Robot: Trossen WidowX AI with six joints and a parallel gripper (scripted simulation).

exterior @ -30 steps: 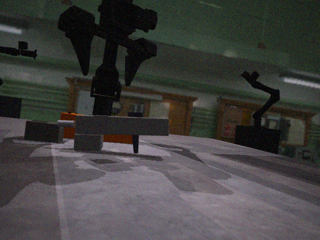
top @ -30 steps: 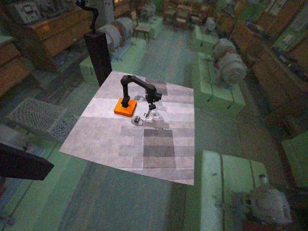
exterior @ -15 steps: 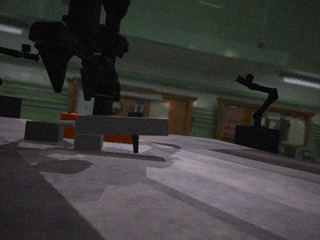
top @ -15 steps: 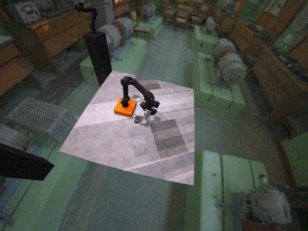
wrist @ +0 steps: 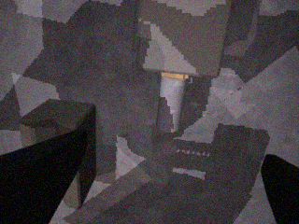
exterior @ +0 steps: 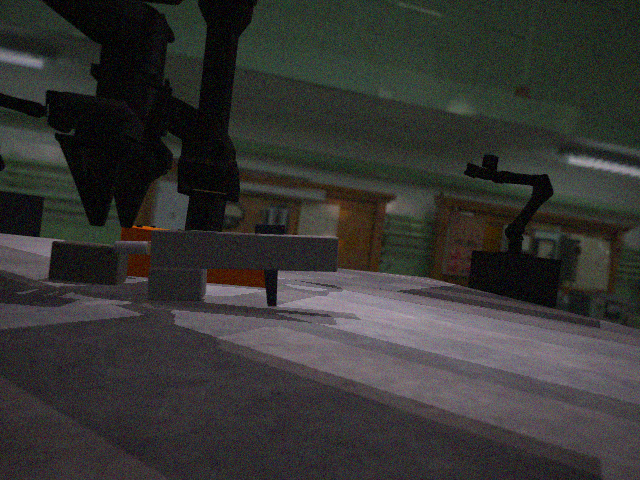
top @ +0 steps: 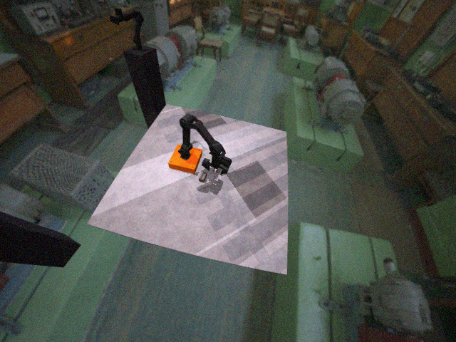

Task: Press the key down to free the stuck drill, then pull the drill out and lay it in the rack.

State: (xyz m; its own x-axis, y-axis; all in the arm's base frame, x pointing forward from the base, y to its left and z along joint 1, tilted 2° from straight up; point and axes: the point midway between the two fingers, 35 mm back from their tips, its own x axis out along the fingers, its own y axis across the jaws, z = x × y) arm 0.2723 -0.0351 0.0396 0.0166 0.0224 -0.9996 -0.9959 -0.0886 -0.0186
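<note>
Exterior view, left to right: a small grey block (exterior: 87, 261) at far left; the gripper (exterior: 111, 217) above it, fingers spread wide and holding nothing; the pale drill (exterior: 132, 247) lying level between the block and the long housing (exterior: 242, 251) at centre. Likely risk: a descent off the drill's line would strike the block or housing and close on nothing.

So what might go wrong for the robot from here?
1. The open gripper hangs above the pale drill, holding nothing; it may close off-centre and miss the slim shaft.
2. One of the fingers is near the grey block and may bump it on the way down.
</note>
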